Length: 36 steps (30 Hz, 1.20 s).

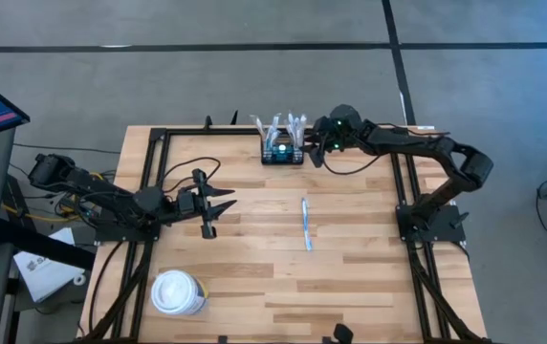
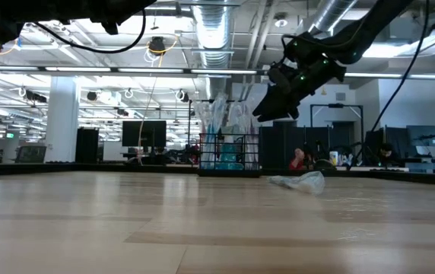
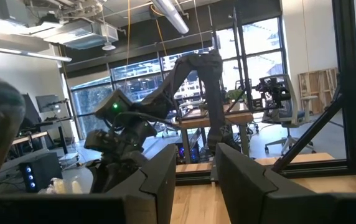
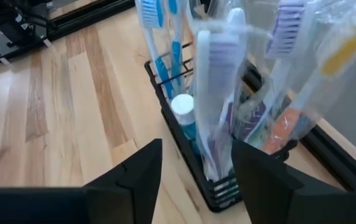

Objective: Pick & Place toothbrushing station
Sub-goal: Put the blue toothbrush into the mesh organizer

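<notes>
We find no readable text, label, brand or number anywhere. The wrapped toothbrushes point(image 4: 218, 81) show no legible print, and the white cup lid point(image 1: 174, 290) is blank from above.

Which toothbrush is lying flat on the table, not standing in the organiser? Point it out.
The wrapped toothbrush alone at mid-table, lying flat on the wood. The others stand upright in the black wire-mesh organiser at the far edge.
</notes>
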Each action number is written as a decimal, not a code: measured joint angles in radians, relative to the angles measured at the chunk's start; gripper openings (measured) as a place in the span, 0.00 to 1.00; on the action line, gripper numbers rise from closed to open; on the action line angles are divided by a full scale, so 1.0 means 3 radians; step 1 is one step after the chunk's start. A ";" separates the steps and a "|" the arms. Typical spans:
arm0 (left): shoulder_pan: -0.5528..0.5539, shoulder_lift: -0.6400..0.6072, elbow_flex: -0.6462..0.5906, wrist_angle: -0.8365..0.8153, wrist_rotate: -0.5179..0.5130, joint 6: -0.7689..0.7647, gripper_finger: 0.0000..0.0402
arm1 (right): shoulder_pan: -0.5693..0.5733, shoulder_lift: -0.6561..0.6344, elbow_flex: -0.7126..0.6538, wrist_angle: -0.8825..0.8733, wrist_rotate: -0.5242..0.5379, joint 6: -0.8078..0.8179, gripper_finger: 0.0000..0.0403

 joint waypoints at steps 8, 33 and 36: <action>0.0000 0.0000 0.0000 -0.0011 0.0000 0.0001 0.27 | 0.0029 -0.0029 0.0003 -0.0269 -0.0005 -0.0032 0.44; 0.0000 0.0000 0.0000 -0.0033 0.0000 0.0001 0.27 | 0.0884 -0.0028 0.0003 -0.1669 -0.0025 -0.0122 0.41; 0.0000 0.0000 0.0000 -0.0036 0.0000 0.0001 0.27 | 0.1104 -0.0028 0.0003 -0.1717 -0.0016 -0.0377 0.40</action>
